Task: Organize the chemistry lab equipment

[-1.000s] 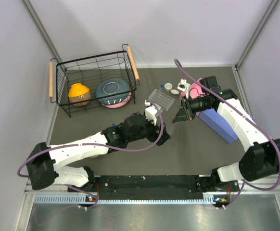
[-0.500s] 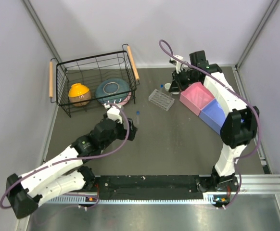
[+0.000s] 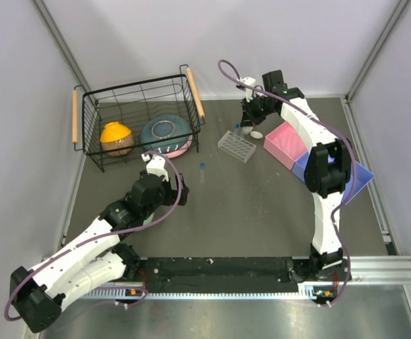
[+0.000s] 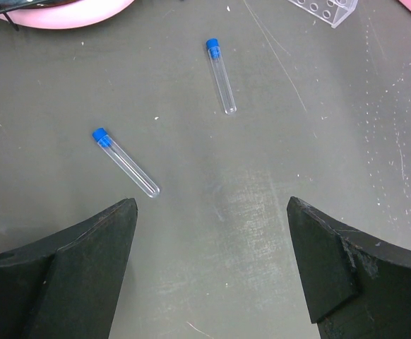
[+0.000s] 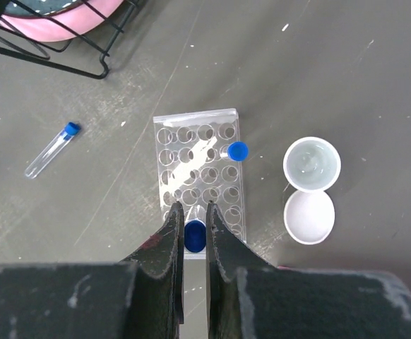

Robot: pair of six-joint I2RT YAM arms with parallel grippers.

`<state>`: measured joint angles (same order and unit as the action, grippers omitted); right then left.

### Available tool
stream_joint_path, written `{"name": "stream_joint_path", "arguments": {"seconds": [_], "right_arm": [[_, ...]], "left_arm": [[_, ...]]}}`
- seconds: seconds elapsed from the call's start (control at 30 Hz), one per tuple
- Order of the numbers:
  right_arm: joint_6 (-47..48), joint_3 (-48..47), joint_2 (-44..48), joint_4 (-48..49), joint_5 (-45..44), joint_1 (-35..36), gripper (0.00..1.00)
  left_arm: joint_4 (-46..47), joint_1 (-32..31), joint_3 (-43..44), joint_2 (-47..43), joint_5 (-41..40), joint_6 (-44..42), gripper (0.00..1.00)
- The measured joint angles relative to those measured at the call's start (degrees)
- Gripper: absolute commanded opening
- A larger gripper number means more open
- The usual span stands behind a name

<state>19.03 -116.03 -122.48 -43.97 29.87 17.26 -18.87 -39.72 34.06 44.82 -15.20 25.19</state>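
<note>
The clear tube rack (image 3: 236, 146) stands at the back middle of the table. My right gripper (image 3: 251, 117) hangs over the rack (image 5: 198, 166), shut on a blue-capped tube (image 5: 195, 236) held upright between its fingertips (image 5: 191, 206). Another capped tube (image 5: 238, 150) stands in a rack hole. Two tiny white cups (image 5: 311, 164) (image 5: 308, 215) sit side by side right of the rack. Two loose tubes (image 4: 221, 76) (image 4: 126, 162) lie flat ahead of my open, empty left gripper (image 4: 212, 205). One of them (image 3: 202, 169) shows from above, right of the left gripper (image 3: 181, 191).
A black wire basket (image 3: 138, 120) at the back left holds an orange bowl (image 3: 116, 138) and a blue bowl (image 3: 167, 134). A pink bin (image 3: 289, 145) and a blue bin (image 3: 354, 176) sit on the right. Grey walls close in the table.
My left arm has drawn back from beside the rack toward the front left, its jaws wider. The right arm has swung to the back and now hangs over the rack.
</note>
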Motion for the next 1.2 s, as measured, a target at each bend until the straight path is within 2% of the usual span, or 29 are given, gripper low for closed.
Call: {"name": "stream_joint_path", "arguments": {"seconds": [0.7, 1.2], "right_arm": [[-0.2, -4.1, -7.4, 4.9, -2.4, 0.2, 0.04], [-0.8, -4.2, -8.5, 5.5, -2.5, 0.4, 0.06]], "left_arm": [[-0.5, 0.8, 0.0, 0.5, 1.0, 0.4, 0.92], [-0.9, 1.3, -0.7, 0.5, 1.2, 0.4, 0.92]]}}
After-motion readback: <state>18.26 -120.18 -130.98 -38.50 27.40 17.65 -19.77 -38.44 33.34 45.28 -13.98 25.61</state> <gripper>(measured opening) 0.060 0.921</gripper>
